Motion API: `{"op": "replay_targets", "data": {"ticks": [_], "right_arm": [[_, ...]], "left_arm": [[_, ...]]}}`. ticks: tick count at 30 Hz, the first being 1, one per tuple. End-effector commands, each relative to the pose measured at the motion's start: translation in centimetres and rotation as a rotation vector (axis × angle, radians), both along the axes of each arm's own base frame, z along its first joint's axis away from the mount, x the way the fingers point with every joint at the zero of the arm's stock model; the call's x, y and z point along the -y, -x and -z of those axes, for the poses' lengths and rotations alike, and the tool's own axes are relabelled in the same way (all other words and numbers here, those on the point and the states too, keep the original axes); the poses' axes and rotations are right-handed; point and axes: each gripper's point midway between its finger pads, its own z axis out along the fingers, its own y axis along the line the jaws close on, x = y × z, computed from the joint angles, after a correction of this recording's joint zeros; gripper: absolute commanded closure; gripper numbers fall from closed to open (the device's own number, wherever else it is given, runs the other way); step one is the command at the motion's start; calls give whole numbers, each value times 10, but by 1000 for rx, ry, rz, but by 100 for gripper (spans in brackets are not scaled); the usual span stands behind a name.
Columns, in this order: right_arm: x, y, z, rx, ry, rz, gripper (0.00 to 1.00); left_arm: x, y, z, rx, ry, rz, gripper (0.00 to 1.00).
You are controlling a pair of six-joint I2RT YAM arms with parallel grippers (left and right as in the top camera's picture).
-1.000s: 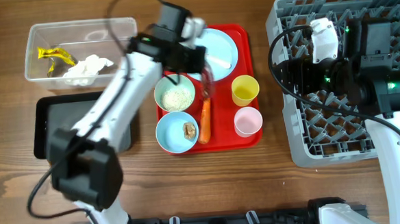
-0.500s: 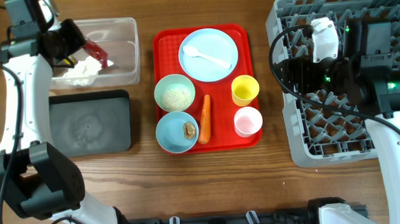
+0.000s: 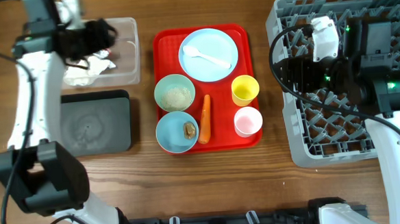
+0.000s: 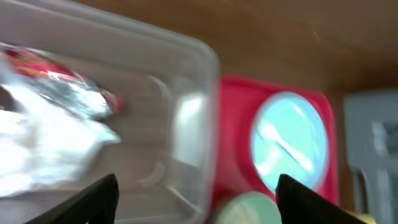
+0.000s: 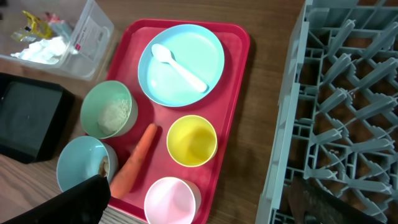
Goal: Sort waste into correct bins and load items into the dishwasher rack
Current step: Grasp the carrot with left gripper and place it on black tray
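holding the left gripper (image 4: 198, 193) above the clear plastic rectangular tub (image 3: 134, 54), fingers spread wide, gripping nothing. showing, directly below in the tub, the red-and-white wrapper (image 4: 68, 87) lying against the crumpled white tissue (image 4: 37, 143). keeping the right gripper (image 5: 202, 196) spread wide and empty too, over the near-left edge of the large grey plastic dishwasher rack (image 3: 305, 151).

probably turning next to the orange carrot (image 3: 204, 118) on the flat red tray (image 3: 247, 37). lying to the left gripper's right and closer to the robot's base, well apart from it. running its long axis almost straight away from the robot, thick end near, tip far. sitting in a narrow lane: the pale greenish bowl of white rice grains (image 3: 174, 93) and the pale blue bowl with the small brown lump (image 3: 176, 132) just beside it on the left, the yellow cup (image 3: 245, 90) and pink cup (image 3: 248, 121) near on the right.

calling for fingers closing side to side across that axis, coming down between bowls and cups. seeming nearer to the right gripper, yet suiting the left arm better, with the tub and the black shallow rectangular tray (image 3: 91, 124) both on its side.
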Motion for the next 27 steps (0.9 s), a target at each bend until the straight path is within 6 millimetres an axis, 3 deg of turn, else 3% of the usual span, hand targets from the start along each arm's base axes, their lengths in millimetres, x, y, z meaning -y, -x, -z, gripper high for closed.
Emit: {"op": "replay_targets", "data": {"ticks": [1, 3, 8, 11, 20, 27], "right_arm": [[-3, -6, 9, -43, -12, 1, 6], [-3, -9, 16, -69, -12, 2, 7], [-3, -13, 29, -120, -25, 22, 11], [-3, -12, 35, -145, -24, 22, 10], [-3, -10, 36, -157, -22, 22, 9], [-3, -9, 37, -160, -22, 22, 9]], "left_arm": [[81, 28, 9, -47, -9, 293, 22], [105, 49, 22, -127, -76, 341, 29], [161, 95, 37, -232, -141, 480, 27], [170, 114, 59, -299, -244, 437, 24], [221, 168, 105, -343, -291, 613, 27], [223, 182, 137, -360, -306, 612, 27]]}}
